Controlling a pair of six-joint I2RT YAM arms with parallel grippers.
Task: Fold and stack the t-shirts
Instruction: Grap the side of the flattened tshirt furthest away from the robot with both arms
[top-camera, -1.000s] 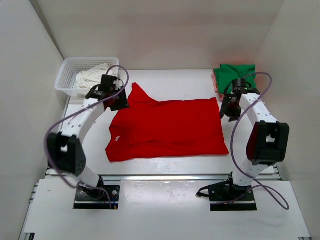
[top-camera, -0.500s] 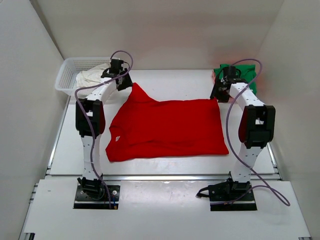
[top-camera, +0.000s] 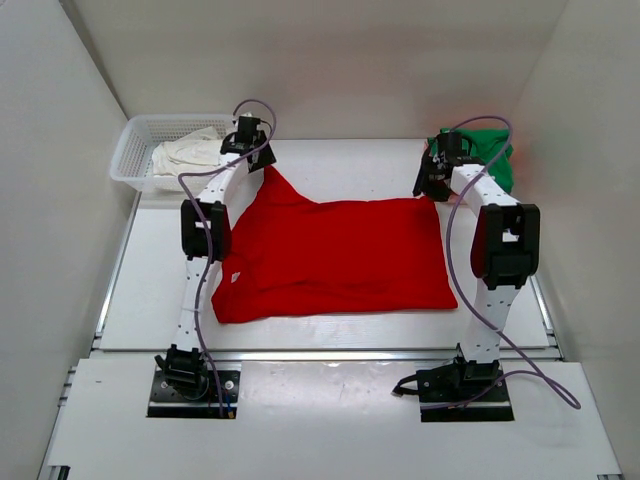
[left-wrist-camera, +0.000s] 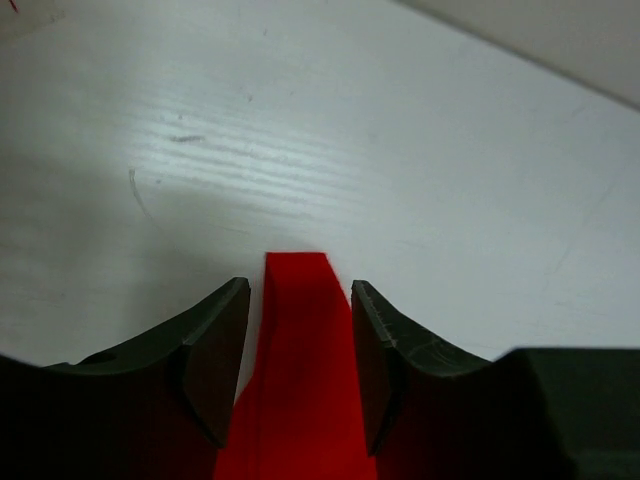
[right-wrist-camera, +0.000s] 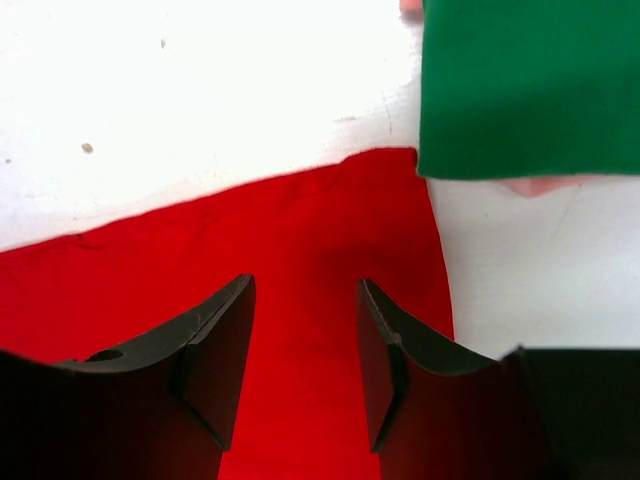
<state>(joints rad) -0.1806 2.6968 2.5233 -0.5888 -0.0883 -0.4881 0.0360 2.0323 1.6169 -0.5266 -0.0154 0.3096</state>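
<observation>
The red t-shirt (top-camera: 335, 255) lies spread flat mid-table. My left gripper (top-camera: 260, 166) hovers at its far left corner; in the left wrist view the jaws stand open (left-wrist-camera: 298, 375) astride a narrow red tip (left-wrist-camera: 298, 330). At the far right corner is my right gripper (top-camera: 430, 186), open (right-wrist-camera: 305, 370) over red cloth (right-wrist-camera: 200, 260). A folded green t-shirt (top-camera: 488, 150) (right-wrist-camera: 530, 85) lies at the back right on a salmon-pink one (right-wrist-camera: 540, 184). An off-white t-shirt (top-camera: 185, 152) sits in the basket.
A white mesh basket (top-camera: 135, 150) stands at the back left, beside the left gripper. White walls enclose the table on three sides. Both arms stretch far forward along the sides of the red shirt.
Both arms have stretched toward the back, carrying the grippers from beside the red shirt to its two far corners. The shirt has not moved.
</observation>
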